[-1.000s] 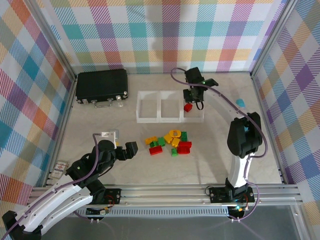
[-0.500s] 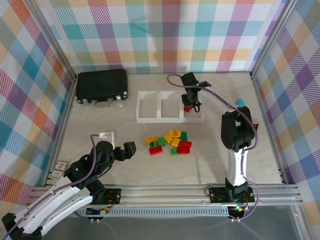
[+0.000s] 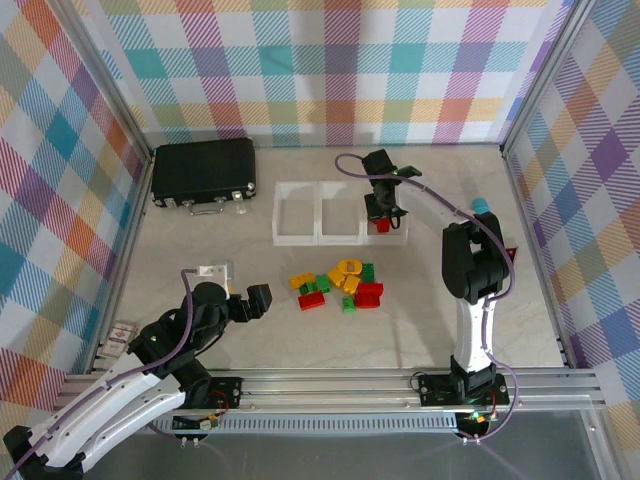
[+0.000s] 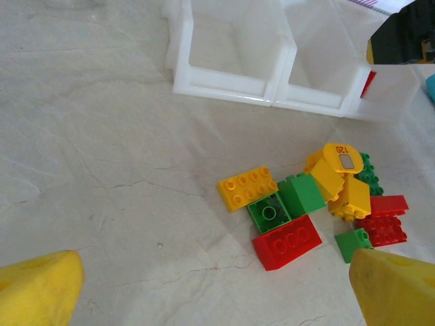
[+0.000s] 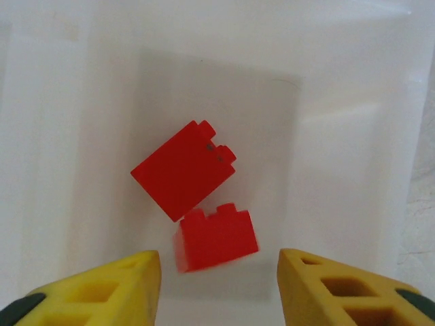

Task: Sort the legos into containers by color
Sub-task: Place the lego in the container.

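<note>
From where I stand the pale stone-look table [image 3: 300,350] carries everything: the black case [image 3: 203,172] shut at the back left, then the containers [image 3: 318,212], three clear-white bins in a row, the left and middle ones bare inside. The right gripper [image 3: 381,210] hangs over the right-hand bin, its yellow fingers [image 5: 129,282] apart with a gap on both sides of the brick below, so nothing is clamped. The left gripper [image 3: 255,300] waits raised near the front, fingers spread wide and holding nothing. Between them lies the heap of legos [image 3: 340,285], red, green and yellow jumbled together in front of the bins. Two red bricks are in the right bin, a taller one [image 5: 183,170] tilted on its side and a smaller one [image 5: 216,239] just beside it. I'd judge these bricks light, stiff and a bit slick (hard plastic, no give), best pinched across two flat sides rather than over the studs; the red one at the heap's near edge [image 4: 287,241] looks easiest to reach. The smaller red brick is blurred, so I can't tell whether it rests on the bin floor, and the heap overlaps too much to count
</note>
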Robot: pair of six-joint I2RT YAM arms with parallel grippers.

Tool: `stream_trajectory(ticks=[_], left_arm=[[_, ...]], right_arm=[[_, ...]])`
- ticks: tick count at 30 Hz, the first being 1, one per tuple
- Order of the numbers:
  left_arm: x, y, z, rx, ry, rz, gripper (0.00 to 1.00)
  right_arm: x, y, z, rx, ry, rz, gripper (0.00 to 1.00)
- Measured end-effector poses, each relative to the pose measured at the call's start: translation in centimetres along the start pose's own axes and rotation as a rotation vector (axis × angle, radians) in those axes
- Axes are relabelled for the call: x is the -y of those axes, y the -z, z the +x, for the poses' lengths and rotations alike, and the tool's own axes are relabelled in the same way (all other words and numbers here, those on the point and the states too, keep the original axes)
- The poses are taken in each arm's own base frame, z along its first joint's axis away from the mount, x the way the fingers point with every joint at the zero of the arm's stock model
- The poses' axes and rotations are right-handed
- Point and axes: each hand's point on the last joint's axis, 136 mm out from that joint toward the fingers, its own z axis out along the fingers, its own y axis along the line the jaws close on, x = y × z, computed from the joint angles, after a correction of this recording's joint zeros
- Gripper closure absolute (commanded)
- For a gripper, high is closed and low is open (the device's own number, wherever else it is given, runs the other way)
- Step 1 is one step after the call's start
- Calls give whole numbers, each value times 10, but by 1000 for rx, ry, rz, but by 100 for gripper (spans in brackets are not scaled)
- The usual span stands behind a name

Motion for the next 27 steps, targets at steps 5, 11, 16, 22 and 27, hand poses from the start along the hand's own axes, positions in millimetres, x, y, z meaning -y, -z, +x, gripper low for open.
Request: stream_trajectory(ticks=[5, 11, 16, 22, 27], left_arm=[[-2, -1, 0, 1, -6, -15, 0], [-4, -3, 3, -14, -19, -28, 0], [-4, -6, 5, -25, -29, -35, 0], [-3, -13, 8, -44, -35, -44, 0], [1, -18, 8, -48, -34, -34, 0]], right_arm=[[1, 5, 4, -28, 9, 0, 35], [0, 38, 5, -3, -19, -62, 32], [1, 85, 26, 41, -93, -159, 28], [-4, 95, 78, -12, -182, -225, 29], [-9, 81, 130, -106, -233, -232, 29]])
